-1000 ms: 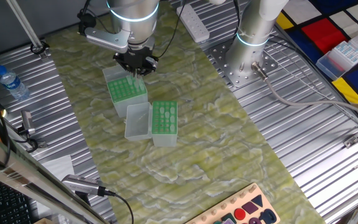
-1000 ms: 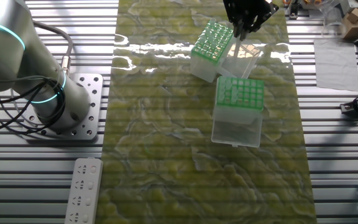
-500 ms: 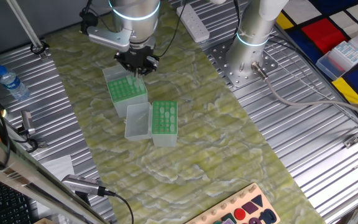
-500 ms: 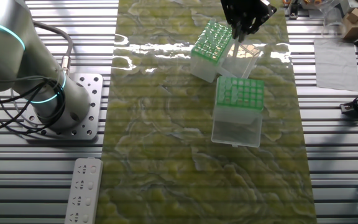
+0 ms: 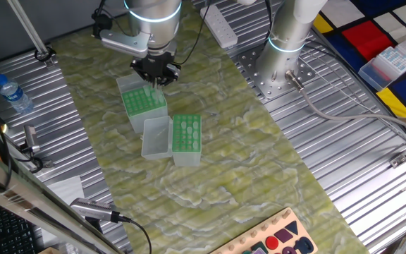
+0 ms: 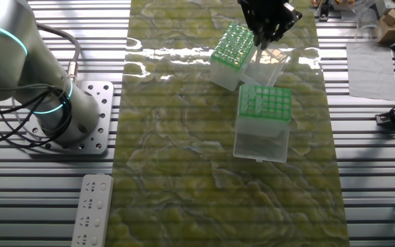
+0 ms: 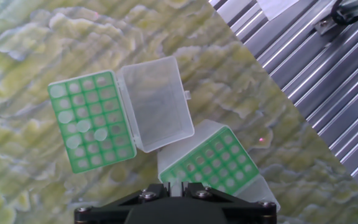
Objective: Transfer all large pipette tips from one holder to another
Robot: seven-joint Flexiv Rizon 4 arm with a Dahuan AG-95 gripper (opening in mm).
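Tabletop (image 5: 273,176) under a green mat | arm (image 5: 150,17) above the far rack (image 5: 144,101) | near rack (image 6: 265,103), lid open | fingers (image 6: 262,42) over the far rack's edge, state unclear | tips (image 7: 84,134) in both racks.

I see two green perforated rack plates (image 7: 92,121) (image 7: 213,165) in clear boxes, clear hinged lid (image 7: 157,102), pale mint large pipette tips (image 7: 82,127). Yellow-green marbled mat (image 5: 245,155), silver ribbed table (image 5: 344,141), black gripper (image 6: 266,20), white power strip (image 6: 91,209).
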